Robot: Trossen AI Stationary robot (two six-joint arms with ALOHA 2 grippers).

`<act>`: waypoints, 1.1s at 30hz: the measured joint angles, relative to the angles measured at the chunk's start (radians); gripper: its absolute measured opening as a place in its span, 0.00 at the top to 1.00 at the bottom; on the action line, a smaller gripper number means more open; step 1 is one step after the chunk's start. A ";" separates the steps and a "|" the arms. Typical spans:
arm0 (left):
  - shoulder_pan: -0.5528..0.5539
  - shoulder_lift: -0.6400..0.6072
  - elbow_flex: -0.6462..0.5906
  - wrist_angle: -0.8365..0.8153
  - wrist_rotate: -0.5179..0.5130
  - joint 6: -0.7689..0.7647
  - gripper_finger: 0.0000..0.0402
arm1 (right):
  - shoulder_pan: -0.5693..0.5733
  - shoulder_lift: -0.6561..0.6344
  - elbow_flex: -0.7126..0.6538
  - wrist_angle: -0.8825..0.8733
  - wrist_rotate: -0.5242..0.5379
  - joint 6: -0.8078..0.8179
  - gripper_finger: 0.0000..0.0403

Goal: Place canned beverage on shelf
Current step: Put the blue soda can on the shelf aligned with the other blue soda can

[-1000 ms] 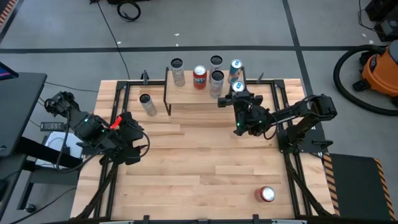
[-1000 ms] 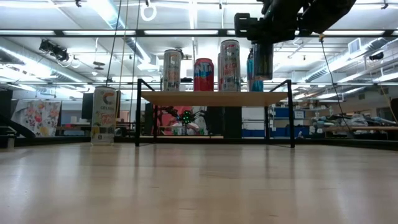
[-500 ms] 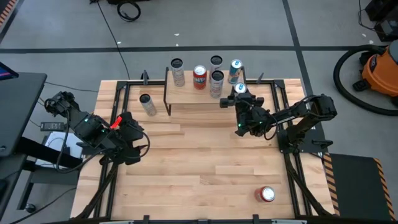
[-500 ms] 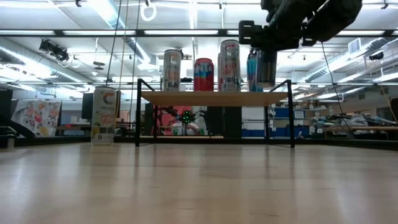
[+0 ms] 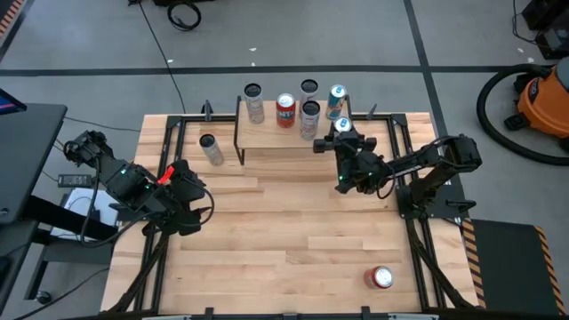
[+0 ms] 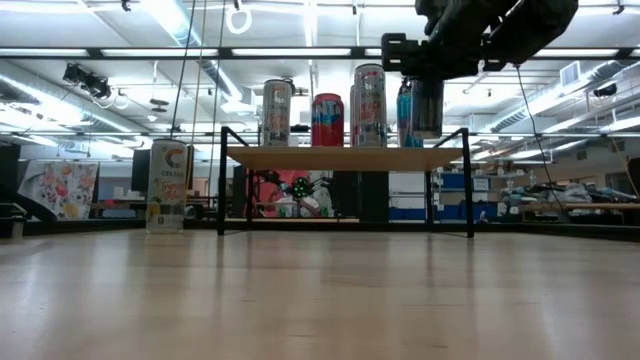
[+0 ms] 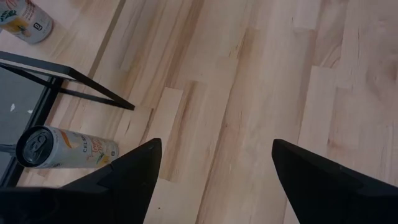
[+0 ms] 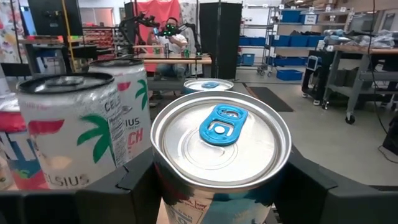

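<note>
The light wooden tabletop (image 5: 284, 240) carries the small low shelf with wooden top board and thin black legs (image 6: 345, 158) at its far edge. The right gripper (image 5: 343, 135) hangs above the shelf's right end, jaws clamped on a silver, blue-tabbed beverage can (image 8: 221, 140), just beside five standing cans. Advisable: lower vertically, seat it flat, clear of neighbours, before release. The left gripper (image 7: 211, 180) waits over the tabletop, jaws apart, empty.

"CELSIUS" on can (image 8: 81, 130) (palm print)
</note>
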 joint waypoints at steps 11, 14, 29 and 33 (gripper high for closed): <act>0.000 0.000 0.000 0.000 0.000 0.000 0.21 | 0.007 0.000 0.000 -0.085 -0.002 0.101 0.38; 0.000 0.000 0.000 0.000 0.000 0.000 0.21 | -0.002 0.000 0.000 -0.117 -0.001 0.109 0.38; 0.000 0.000 0.000 0.000 0.000 0.000 0.21 | -0.013 0.000 0.000 -0.140 -0.001 0.106 0.38; 0.000 0.000 0.000 0.000 0.000 0.000 0.21 | -0.013 0.000 0.000 -0.140 -0.001 0.106 0.36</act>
